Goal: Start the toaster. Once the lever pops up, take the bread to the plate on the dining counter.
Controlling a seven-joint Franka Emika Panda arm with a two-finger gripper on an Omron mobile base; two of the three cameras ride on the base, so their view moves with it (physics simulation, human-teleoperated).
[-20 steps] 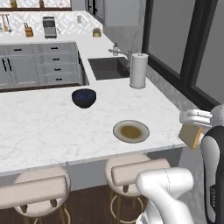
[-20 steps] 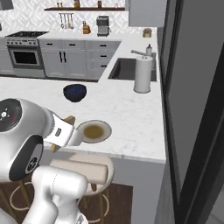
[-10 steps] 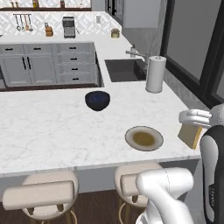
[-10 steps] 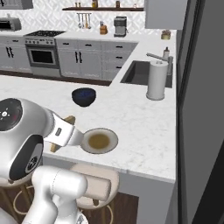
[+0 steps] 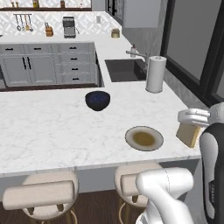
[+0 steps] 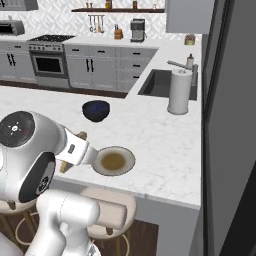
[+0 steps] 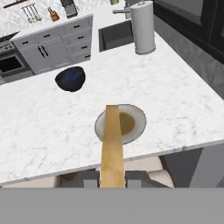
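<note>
My gripper [image 7: 112,178] was clamped on the bread [image 7: 112,146] (edge-on), held in the air short of the plate [image 7: 137,114] on the counter [image 7: 183,105].

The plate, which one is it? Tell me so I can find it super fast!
Find the long white marble dining counter with padded stools tucked under its edge. Near that front edge lies the plate, round, shallow and beige-grey with a brownish middle. The dark blue bowl behind it is deeper, and the tall white paper towel roll stands upright by the sink.
</note>
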